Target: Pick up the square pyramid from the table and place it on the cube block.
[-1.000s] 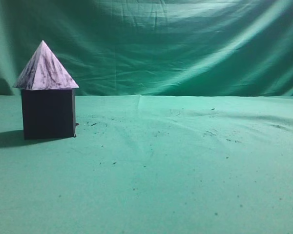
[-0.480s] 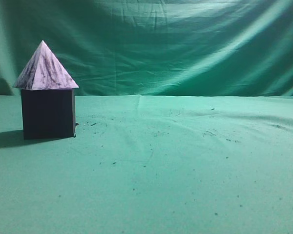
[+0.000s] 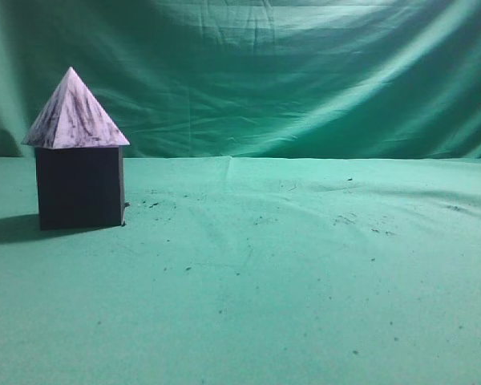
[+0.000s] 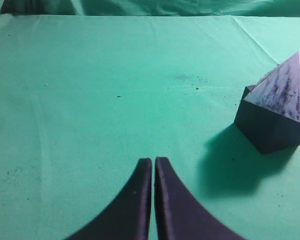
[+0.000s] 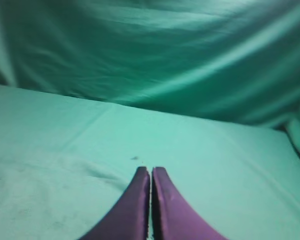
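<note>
Now both tools are closed and empty – left tool (image 4: 153, 162) (high above the table (image 4: 90, 100)), right tool (image 5: 150, 172) alike

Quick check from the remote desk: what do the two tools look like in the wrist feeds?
Left tool: two smooth, matte, very dark fingers, broad below and curving to narrow tips. Right tool: the same shape, looking purplish in a blurry feed. No cables or markings show.

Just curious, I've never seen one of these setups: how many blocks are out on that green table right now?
2. The cube block stands on the table at its far left, and the square pyramid sits upright on top of it. No other block shows in any view.
</note>
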Robot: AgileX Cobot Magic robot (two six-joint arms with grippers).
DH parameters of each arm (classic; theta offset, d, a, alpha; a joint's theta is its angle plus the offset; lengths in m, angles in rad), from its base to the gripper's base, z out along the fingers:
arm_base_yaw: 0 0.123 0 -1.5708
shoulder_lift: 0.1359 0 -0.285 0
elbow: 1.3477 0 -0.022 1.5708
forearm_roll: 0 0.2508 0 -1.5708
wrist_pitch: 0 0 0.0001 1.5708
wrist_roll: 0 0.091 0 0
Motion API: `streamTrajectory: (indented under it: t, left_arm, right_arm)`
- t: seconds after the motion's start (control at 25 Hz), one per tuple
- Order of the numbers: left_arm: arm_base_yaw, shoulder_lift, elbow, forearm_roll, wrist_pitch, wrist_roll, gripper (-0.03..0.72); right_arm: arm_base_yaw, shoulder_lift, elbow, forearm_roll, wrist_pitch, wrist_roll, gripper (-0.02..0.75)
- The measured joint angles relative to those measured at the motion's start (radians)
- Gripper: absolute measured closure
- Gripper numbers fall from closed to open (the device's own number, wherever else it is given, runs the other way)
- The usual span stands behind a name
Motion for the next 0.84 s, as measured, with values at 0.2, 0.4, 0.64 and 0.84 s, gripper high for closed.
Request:
streamTrajectory:
  t: [0.2, 0.4, 0.64, 0.84]
  left_arm:
    - [0.000, 0.000, 0.000, 0.000, 0.000, 0.000, 0.688]
    - [0.000, 0.000, 0.000, 0.000, 0.000, 0.000, 0.688]
    - [0.000, 0.000, 0.000, 0.000, 0.000, 0.000, 0.688]
    - [0.000, 0.000, 0.000, 0.000, 0.000, 0.000, 0.688]
  right_arm:
    - [-0.134, -0.123, 0.193, 0.045, -0.037, 0.011, 0.738]
    - [-0.145, -0.125, 0.276, 0.075, -0.025, 0.014, 0.738]
    - [-0.145, -0.125, 0.277, 0.079, 0.042, 0.014, 0.738]
    - [-0.145, -0.125, 0.277, 0.079, 0.043, 0.014, 0.738]
